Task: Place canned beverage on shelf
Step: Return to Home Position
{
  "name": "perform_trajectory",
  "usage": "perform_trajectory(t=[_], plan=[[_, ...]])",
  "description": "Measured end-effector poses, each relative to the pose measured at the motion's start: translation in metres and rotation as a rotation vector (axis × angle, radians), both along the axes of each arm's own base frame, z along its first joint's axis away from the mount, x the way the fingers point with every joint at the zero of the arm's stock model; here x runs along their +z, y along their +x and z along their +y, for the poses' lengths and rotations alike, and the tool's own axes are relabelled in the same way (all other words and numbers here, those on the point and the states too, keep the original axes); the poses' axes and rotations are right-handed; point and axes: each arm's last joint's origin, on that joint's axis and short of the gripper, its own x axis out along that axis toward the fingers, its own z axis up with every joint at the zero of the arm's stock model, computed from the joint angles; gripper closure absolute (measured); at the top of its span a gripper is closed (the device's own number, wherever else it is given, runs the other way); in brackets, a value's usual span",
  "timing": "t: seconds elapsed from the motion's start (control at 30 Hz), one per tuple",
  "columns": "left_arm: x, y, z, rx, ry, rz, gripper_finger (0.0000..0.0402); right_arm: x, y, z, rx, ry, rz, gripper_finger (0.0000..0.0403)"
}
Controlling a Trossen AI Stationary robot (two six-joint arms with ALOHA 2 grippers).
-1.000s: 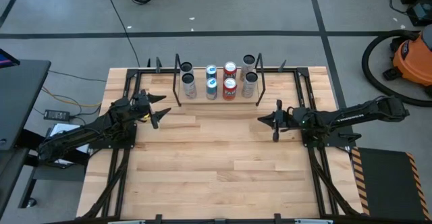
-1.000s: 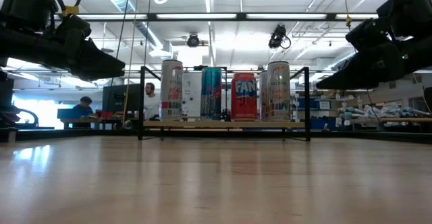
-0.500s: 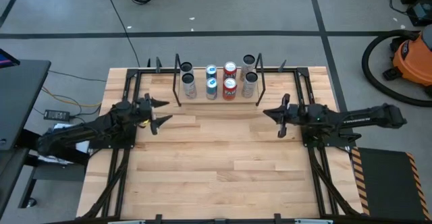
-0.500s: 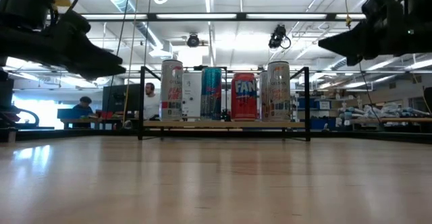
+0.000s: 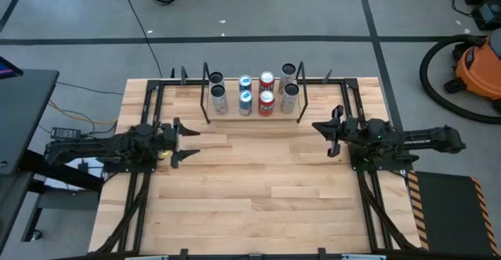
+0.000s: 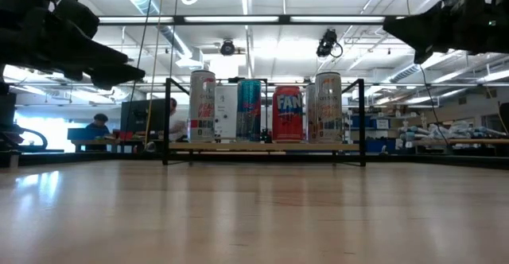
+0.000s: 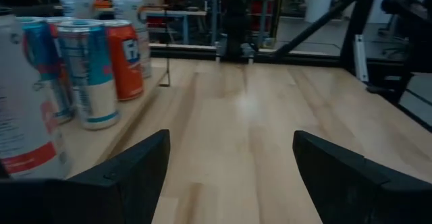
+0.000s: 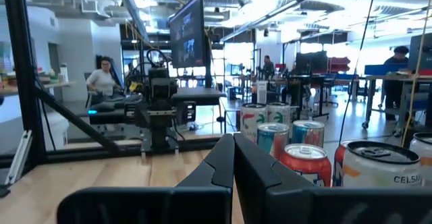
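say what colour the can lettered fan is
Red with white lettering; the can shows best in the low view.

In the high view the left arm (image 5: 94, 147) lies stretched almost level across the left middle of the frame. Its left gripper (image 5: 186, 140) points right, with the fingers (image 7: 138, 170) spread wide apart. The right arm (image 5: 415, 140) mirrors it at the right middle and points left. The right gripper (image 5: 317, 125) has its two tips pressed together into one wedge. In the low view both grippers hang in the upper corners.
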Motion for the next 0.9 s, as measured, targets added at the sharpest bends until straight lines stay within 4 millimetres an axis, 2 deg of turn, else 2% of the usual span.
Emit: perform_trajectory(t=[0.43, 0.9], plan=[[0.018, -0.013, -0.004, -0.024, 0.021, -0.212, 0.0086, 0.009, -0.009, 0.0, 0.0, -0.003, -0.1, 0.0389], [0.019, -0.013, -0.004, -0.024, 0.022, -0.222, 0.0086, 0.019, -0.022, 0.001, 0.0, -0.008, -0.237, 0.0389]])
